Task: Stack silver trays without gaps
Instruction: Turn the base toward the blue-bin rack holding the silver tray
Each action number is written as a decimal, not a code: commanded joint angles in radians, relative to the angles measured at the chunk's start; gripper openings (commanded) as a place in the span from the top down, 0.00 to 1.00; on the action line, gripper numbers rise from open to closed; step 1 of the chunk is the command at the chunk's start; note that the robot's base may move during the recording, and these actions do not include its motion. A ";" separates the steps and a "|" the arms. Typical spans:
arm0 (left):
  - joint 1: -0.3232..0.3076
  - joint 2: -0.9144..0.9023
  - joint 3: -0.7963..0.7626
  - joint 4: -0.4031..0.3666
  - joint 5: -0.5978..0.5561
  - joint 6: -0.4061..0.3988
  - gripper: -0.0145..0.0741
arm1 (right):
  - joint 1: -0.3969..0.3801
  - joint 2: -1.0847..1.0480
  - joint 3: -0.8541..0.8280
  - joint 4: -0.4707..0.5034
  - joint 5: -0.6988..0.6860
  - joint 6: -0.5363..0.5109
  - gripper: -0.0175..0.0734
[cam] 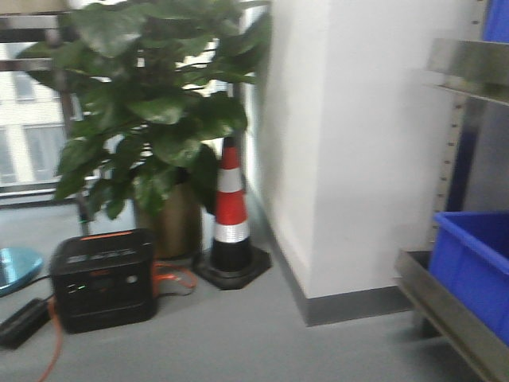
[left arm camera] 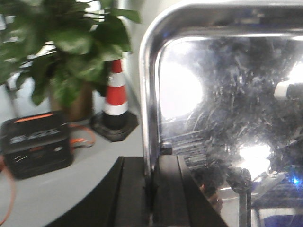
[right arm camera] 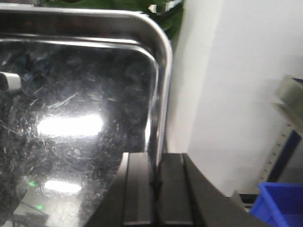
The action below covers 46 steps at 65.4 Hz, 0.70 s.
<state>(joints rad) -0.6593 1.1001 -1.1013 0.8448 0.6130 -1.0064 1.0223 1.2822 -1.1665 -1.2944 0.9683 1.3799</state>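
One silver tray [left arm camera: 227,118] is in view, held off any surface between the two arms, with the floor [cam: 238,334] beyond it.

- Left hand [left arm camera: 152,182]: clamped on the rolled rim of the tray's left long edge, one finger on each side of the rim.
- Right hand [right arm camera: 156,189]: clamped the same way on the opposite rim, just below a rounded corner.
- Tray contents: nothing seen; the scratched base carries only glare and reflections.
- Task progress, judged: no second tray and no stack appears in any view, so no nesting can be confirmed. The carried tray is yet to be lowered squarely into another with rims level. Whether other trays are already stacked cannot be told.
- Blue bin [cam: 469,263]: stands on the lower steel shelf [cam: 445,326], close to its front edge. Its inside is hidden, so contents are unknown.
- Upper shelf rail [cam: 469,68]: a second patch of blue shows above it, too cropped to identify.
- Floor items: potted plant [cam: 151,111]; a traffic cone [cam: 231,215] just beside the pot, near the corner of the white pillar [cam: 358,143]; a black power unit [cam: 103,278] in front of the plant, with an orange cable [cam: 56,342] trailing from it.
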 commanded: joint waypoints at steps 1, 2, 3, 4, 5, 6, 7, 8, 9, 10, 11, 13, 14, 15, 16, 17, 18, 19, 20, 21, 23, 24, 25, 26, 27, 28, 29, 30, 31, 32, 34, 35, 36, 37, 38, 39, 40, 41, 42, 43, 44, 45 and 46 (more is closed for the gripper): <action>-0.003 -0.008 -0.008 0.025 -0.003 0.002 0.85 | -0.003 -0.009 -0.007 -0.054 0.017 -0.010 0.89; -0.003 -0.008 -0.008 0.025 -0.003 0.002 0.85 | -0.003 -0.009 -0.007 -0.054 0.017 -0.010 0.89; -0.003 -0.008 -0.008 0.025 -0.003 0.002 0.85 | -0.003 -0.009 -0.007 -0.054 0.019 -0.010 0.89; -0.003 -0.008 -0.008 0.025 -0.003 0.002 0.85 | -0.003 -0.009 -0.007 -0.054 0.019 -0.010 0.89; -0.003 -0.008 -0.008 0.025 -0.003 0.002 0.85 | -0.003 -0.009 -0.007 -0.054 0.019 -0.010 0.89; -0.003 -0.008 -0.008 0.025 -0.003 0.002 0.85 | -0.003 -0.009 -0.007 -0.054 0.019 -0.010 0.89; -0.003 -0.008 -0.008 0.025 -0.003 0.002 0.85 | -0.003 -0.009 -0.007 -0.054 0.019 -0.010 0.89; -0.003 -0.008 -0.008 0.025 -0.003 0.002 0.85 | -0.003 -0.009 -0.007 -0.054 0.019 -0.010 0.89; -0.003 -0.008 -0.008 0.025 -0.003 0.002 0.85 | -0.003 -0.009 -0.007 -0.054 0.017 -0.010 0.89; -0.003 -0.008 -0.008 0.025 -0.003 0.002 0.85 | -0.003 -0.009 -0.007 -0.054 0.015 -0.010 0.89; -0.003 -0.008 -0.008 0.025 -0.003 0.002 0.85 | -0.003 -0.009 -0.007 -0.054 0.011 -0.010 0.89; -0.003 -0.008 -0.008 0.025 -0.003 0.002 0.85 | -0.003 -0.009 -0.007 -0.054 0.001 -0.010 0.89; -0.003 -0.008 -0.008 0.025 -0.003 0.002 0.85 | -0.003 -0.009 -0.007 -0.054 -0.005 -0.010 0.89; -0.003 -0.008 -0.008 0.025 -0.003 0.002 0.85 | -0.003 -0.009 -0.007 -0.054 -0.010 -0.010 0.89; -0.003 -0.008 -0.008 0.025 -0.003 0.002 0.85 | -0.003 -0.009 -0.007 -0.054 -0.016 -0.010 0.89; -0.003 -0.008 -0.008 0.025 -0.003 0.002 0.85 | -0.003 -0.009 -0.007 -0.054 -0.023 -0.010 0.89; -0.003 -0.008 -0.008 0.025 -0.003 0.002 0.85 | -0.003 -0.009 -0.007 -0.054 -0.027 -0.010 0.89; -0.003 -0.008 -0.008 0.025 -0.003 0.002 0.85 | -0.003 -0.009 -0.007 -0.054 -0.035 -0.010 0.89; -0.003 -0.008 -0.008 0.025 -0.003 0.002 0.85 | -0.003 -0.009 -0.007 -0.054 -0.039 -0.010 0.89; -0.003 -0.008 -0.008 0.025 -0.003 0.002 0.85 | -0.003 -0.009 -0.007 -0.054 -0.043 -0.010 0.89; -0.003 -0.008 -0.008 0.025 -0.003 0.002 0.85 | -0.003 -0.009 -0.007 -0.054 -0.057 -0.010 0.89; -0.003 -0.008 -0.008 0.025 -0.003 0.002 0.85 | -0.003 -0.009 -0.007 -0.054 -0.062 -0.010 0.89; -0.003 -0.008 -0.008 0.025 -0.003 0.002 0.85 | -0.003 -0.009 -0.007 -0.054 -0.067 -0.010 0.89; -0.003 -0.008 -0.008 0.025 -0.003 0.002 0.85 | -0.003 -0.009 -0.007 -0.054 -0.072 -0.010 0.89; -0.003 -0.008 -0.008 0.025 -0.003 0.002 0.85 | -0.003 -0.009 -0.007 -0.054 -0.076 -0.010 0.89; -0.003 -0.008 -0.008 0.025 -0.003 0.002 0.85 | -0.003 -0.009 -0.007 -0.054 -0.081 -0.010 0.89; -0.003 -0.008 -0.008 0.025 -0.003 0.002 0.85 | -0.003 -0.009 -0.007 -0.054 -0.082 -0.010 0.89; -0.003 -0.008 -0.008 0.025 -0.003 0.002 0.85 | -0.003 -0.009 -0.007 -0.054 -0.084 -0.010 0.89; -0.003 -0.008 -0.008 0.025 -0.003 0.002 0.85 | -0.003 -0.009 -0.007 -0.054 -0.084 -0.010 0.89; -0.003 -0.008 -0.008 0.025 -0.003 0.002 0.85 | -0.003 -0.009 -0.007 -0.054 -0.085 -0.010 0.89; -0.003 -0.008 -0.008 0.025 -0.003 0.002 0.85 | -0.003 -0.009 -0.007 -0.054 -0.088 -0.010 0.89; -0.003 -0.008 -0.008 0.025 -0.003 0.002 0.85 | -0.003 -0.009 -0.007 -0.054 -0.088 -0.010 0.89; -0.003 -0.008 -0.008 0.025 -0.003 0.002 0.85 | -0.003 -0.009 -0.007 -0.054 -0.088 -0.010 0.89; -0.003 -0.008 -0.008 0.025 -0.003 0.002 0.85 | -0.003 -0.009 -0.007 -0.054 -0.088 -0.010 0.89; -0.003 -0.008 -0.008 0.025 -0.003 0.002 0.85 | -0.003 -0.009 -0.007 -0.054 -0.088 -0.010 0.89; -0.003 -0.008 -0.008 0.025 -0.003 0.002 0.85 | -0.003 -0.009 -0.007 -0.054 -0.089 -0.010 0.89; -0.003 -0.008 -0.008 0.025 -0.003 0.002 0.85 | -0.003 -0.009 -0.007 -0.054 -0.089 -0.010 0.89; -0.003 -0.008 -0.008 0.025 -0.003 0.002 0.85 | -0.003 -0.009 -0.007 -0.054 -0.089 -0.010 0.89; -0.003 -0.008 -0.008 0.025 -0.003 0.002 0.85 | -0.003 -0.009 -0.007 -0.054 -0.089 -0.010 0.89; -0.003 -0.008 -0.008 0.025 -0.003 0.002 0.85 | -0.003 -0.009 -0.007 -0.054 -0.089 -0.010 0.89; -0.003 -0.008 -0.008 0.025 -0.003 0.002 0.85 | -0.003 -0.009 -0.007 -0.054 -0.087 -0.010 0.89; -0.003 -0.008 -0.008 0.025 -0.003 0.002 0.85 | -0.003 -0.009 -0.007 -0.054 -0.085 -0.010 0.89; -0.003 -0.008 -0.008 0.025 -0.003 0.002 0.85 | -0.003 -0.009 -0.007 -0.054 -0.085 -0.010 0.89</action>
<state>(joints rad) -0.6593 1.1001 -1.1013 0.8493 0.6328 -1.0064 1.0189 1.2822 -1.1665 -1.2944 0.9089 1.3810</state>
